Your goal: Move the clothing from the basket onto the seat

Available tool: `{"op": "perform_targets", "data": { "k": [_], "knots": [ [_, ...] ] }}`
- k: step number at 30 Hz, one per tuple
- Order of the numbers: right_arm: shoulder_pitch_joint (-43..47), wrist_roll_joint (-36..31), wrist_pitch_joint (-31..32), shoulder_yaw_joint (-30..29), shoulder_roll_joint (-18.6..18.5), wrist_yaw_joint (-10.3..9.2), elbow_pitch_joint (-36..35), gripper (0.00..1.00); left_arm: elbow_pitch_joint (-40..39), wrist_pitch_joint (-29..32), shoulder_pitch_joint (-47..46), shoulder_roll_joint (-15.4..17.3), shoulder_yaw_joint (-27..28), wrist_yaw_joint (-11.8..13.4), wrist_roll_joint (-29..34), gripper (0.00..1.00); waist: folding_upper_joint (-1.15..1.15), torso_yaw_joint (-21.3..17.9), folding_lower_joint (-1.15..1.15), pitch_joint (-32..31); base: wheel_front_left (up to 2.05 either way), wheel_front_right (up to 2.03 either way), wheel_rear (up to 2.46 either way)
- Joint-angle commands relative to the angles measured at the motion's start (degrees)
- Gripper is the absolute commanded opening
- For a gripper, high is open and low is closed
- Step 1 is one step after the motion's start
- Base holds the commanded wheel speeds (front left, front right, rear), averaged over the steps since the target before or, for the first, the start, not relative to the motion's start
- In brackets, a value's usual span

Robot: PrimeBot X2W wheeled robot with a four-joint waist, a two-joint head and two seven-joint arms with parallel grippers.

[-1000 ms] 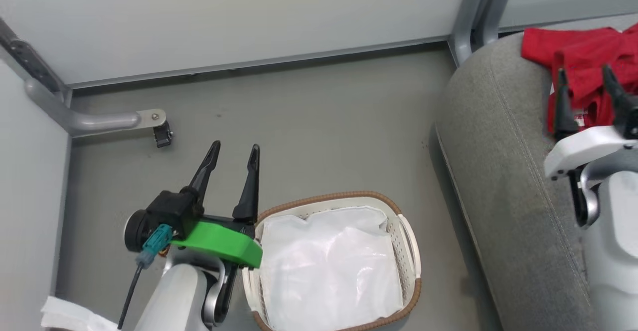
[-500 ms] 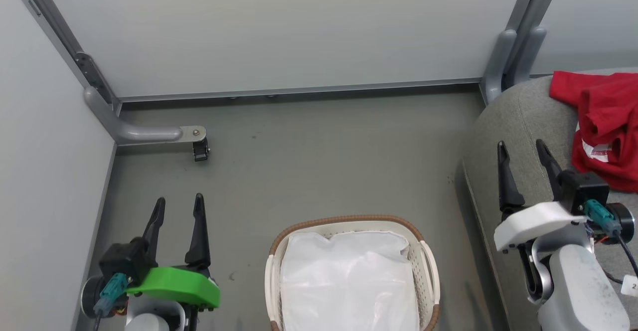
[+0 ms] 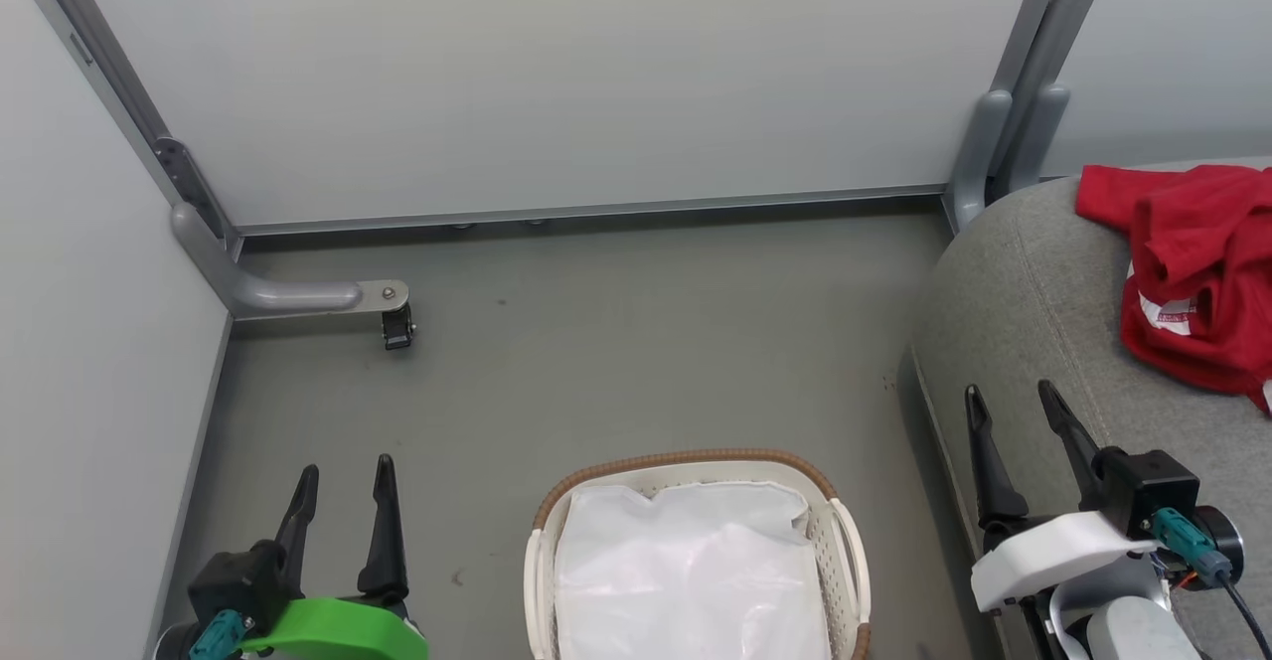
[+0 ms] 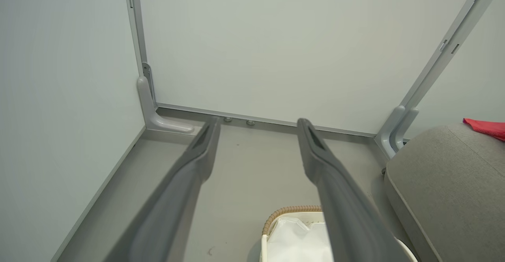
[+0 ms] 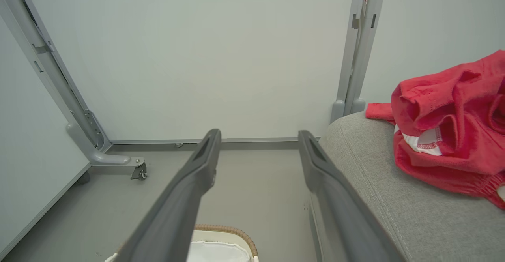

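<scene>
A: Start at the fingers. What are they doing?

B: Both pairs are spread wide, with nothing between them. On the left gripper (image 3: 346, 469), the 2 dark fingers (image 4: 189, 175) frame bare floor (image 3: 616, 342) and the wall panel (image 3: 556, 74). The right gripper (image 3: 1009, 392) is just as released. In its wrist view the seat (image 3: 1024, 322) lies just beside 1 finger.

A: And where do the grippers sit?

B: In the head view the left gripper is low at the left, over the floor, near the basket (image 3: 686, 461) but apart from it. The right gripper is low at the right, over the seat's near edge and well apart from the clothing (image 3: 1202, 262).

A: Where exactly is the clothing?

B: It is bunched in a red heap on the seat, toward the far right, with a bit of white trim or tag showing in the folds. Neither gripper touches it.

A: And the basket?

B: It is on the floor between the 2 grippers, with a white sheet (image 3: 686, 571) spread across its inside. I cannot tell whether anything lies under that sheet.

A: So how far along is it?

B: My judgement is that the move is done, or nearly. The red garments lie on the seat and both grippers are empty. What may be left is a check beneath the sheet. I cannot tell how many garments make up the heap.
</scene>
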Motion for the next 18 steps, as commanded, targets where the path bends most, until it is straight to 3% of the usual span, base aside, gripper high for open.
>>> {"op": "perform_targets", "data": {
  "k": [1,18],
  "knots": [
    [1.16,0.39,-0.29,0.16,-0.21,-0.08,-0.38,1.00,-0.01,-0.03,0.85,0.02,0.06,-0.19,-0.24,1.00,0.13,-0.25,0.01,-0.27,0.00,0.00,0.00],
    [2.35,0.41,-0.29,1.32,-0.21,-0.08,0.43,1.00,0.41,-0.03,0.99,0.01,0.05,-0.27,-0.51,1.00,0.13,-1.03,0.01,-0.80,0.00,0.00,0.00]
  ]
}}
